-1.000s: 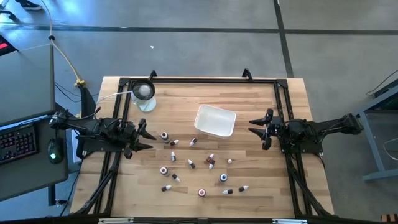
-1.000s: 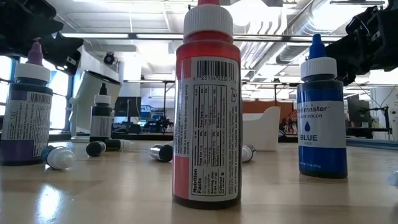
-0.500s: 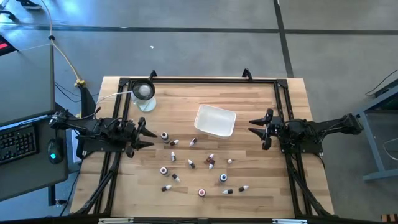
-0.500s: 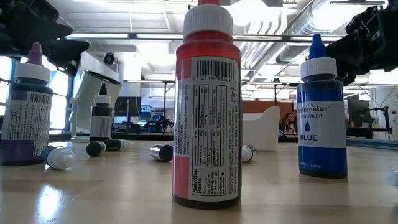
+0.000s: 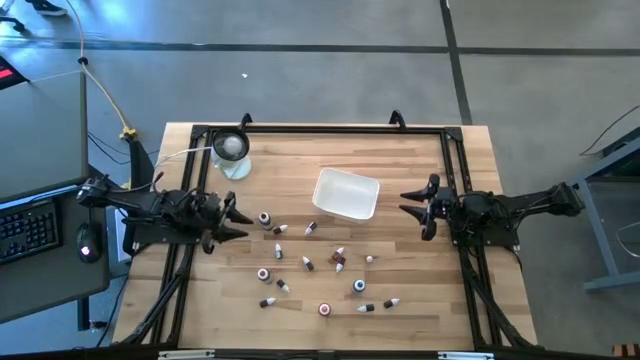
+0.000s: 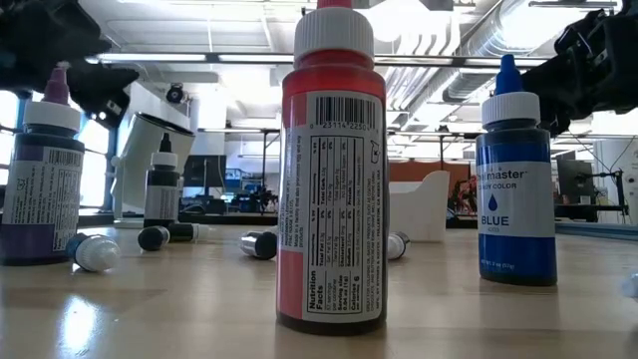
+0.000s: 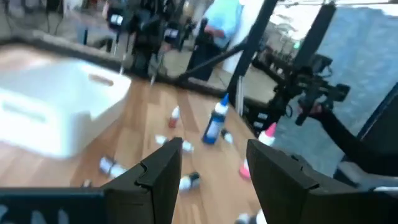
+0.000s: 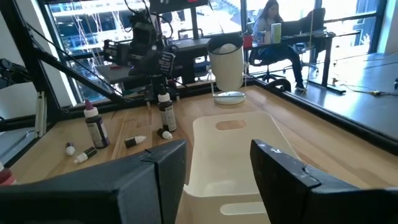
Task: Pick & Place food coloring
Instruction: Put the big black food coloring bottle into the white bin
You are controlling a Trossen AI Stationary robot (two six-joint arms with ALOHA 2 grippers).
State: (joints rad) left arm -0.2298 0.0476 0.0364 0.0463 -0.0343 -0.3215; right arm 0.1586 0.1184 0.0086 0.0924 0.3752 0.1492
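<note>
Several tiny food coloring bottles (image 5: 307, 264) lie or stand scattered on the wooden table between my two arms. In the low view a red one (image 6: 331, 170), a blue one (image 6: 514, 189) and a dark purple one (image 6: 40, 179) stand upright on their bases, and others lie on their sides. My left gripper (image 5: 235, 220) (image 7: 211, 149) hovers open at the left of the scatter, close to an upright dark bottle (image 5: 265, 218). My right gripper (image 5: 408, 205) (image 8: 217, 149) hovers open at the right, beside the white tray (image 5: 347, 193).
The white rounded-square tray (image 8: 242, 162) sits far of the bottles, at the table's middle. A white desk lamp with its head turned up stands near the far left corner. Black frame rails (image 5: 320, 128) run along the table's edges. A seated person shows in the room behind (image 8: 272, 18).
My left gripper has shifted slightly above the table's left part; which way, I cannot tell. No bottle has moved, and the right arm has kept still.
</note>
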